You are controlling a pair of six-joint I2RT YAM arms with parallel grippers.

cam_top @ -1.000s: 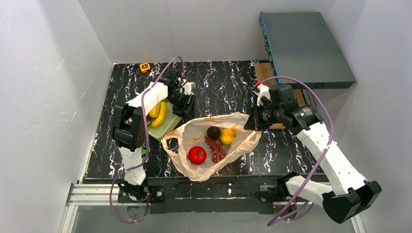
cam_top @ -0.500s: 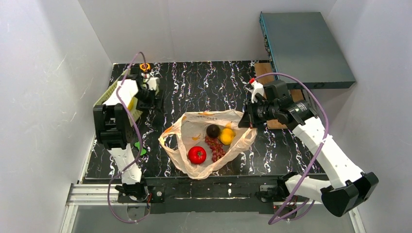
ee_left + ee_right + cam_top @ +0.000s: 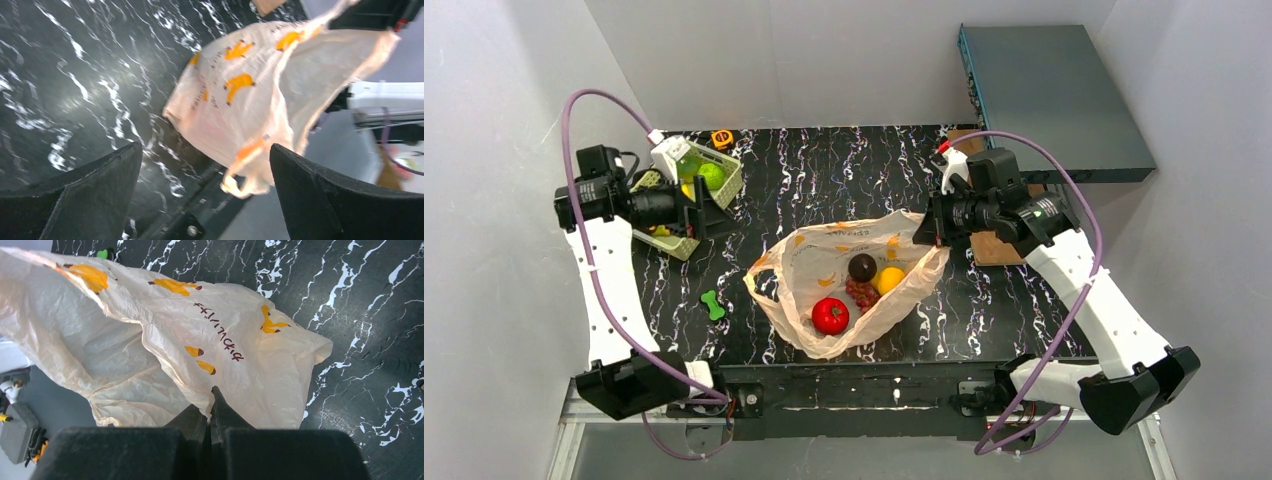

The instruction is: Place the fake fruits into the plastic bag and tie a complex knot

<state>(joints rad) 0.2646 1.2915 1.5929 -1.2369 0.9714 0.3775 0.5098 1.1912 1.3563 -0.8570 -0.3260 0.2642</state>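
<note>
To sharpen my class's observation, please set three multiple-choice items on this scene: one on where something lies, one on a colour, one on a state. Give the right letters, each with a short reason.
1. Where is the red tomato?
A) in a bowl
B) inside the plastic bag
C) on the floor

2. What colour is the bone-shaped toy?
A) green
B) red
C) blue

3. How is the right pincer?
A) wide open
B) shut on the bag's edge
C) out of view

Answers:
1 B, the tomato lies within the bag's open mouth, near the grapes.
2 A, it shows bright green.
3 B, its fingers meet and pinch the plastic between them.
</note>
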